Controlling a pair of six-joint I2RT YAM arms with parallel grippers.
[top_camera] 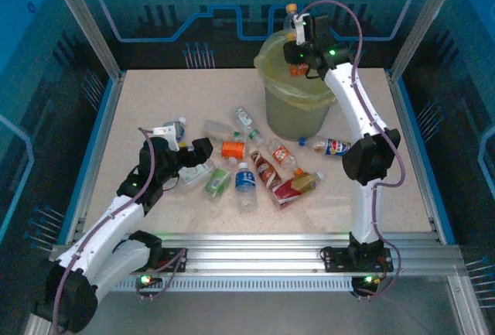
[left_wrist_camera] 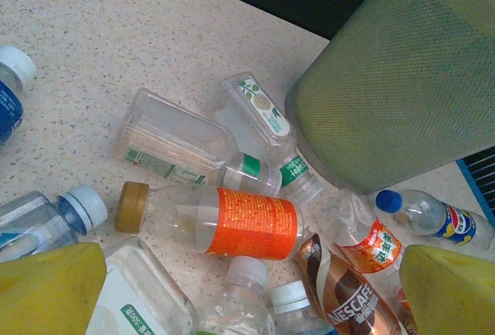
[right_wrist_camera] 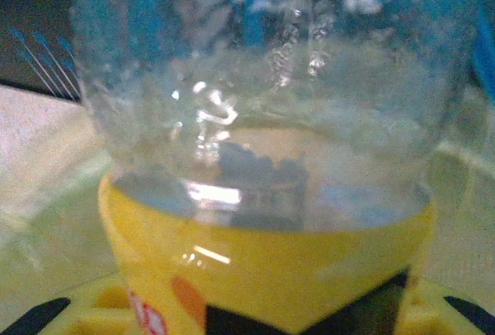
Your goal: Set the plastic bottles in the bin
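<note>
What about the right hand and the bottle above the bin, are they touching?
Touching. In the top view the right hand grips the bottle, holding it up over the bin.

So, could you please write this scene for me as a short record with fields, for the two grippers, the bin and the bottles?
left gripper: open, above orange-label bottle
right gripper: shut on yellow-label bottle, over the bin
bin: upright, with yellow-green bag liner
table: many bottles lying in front of the bin, among them Nescafe bottle
stage: held bottle likely dropped next
</note>
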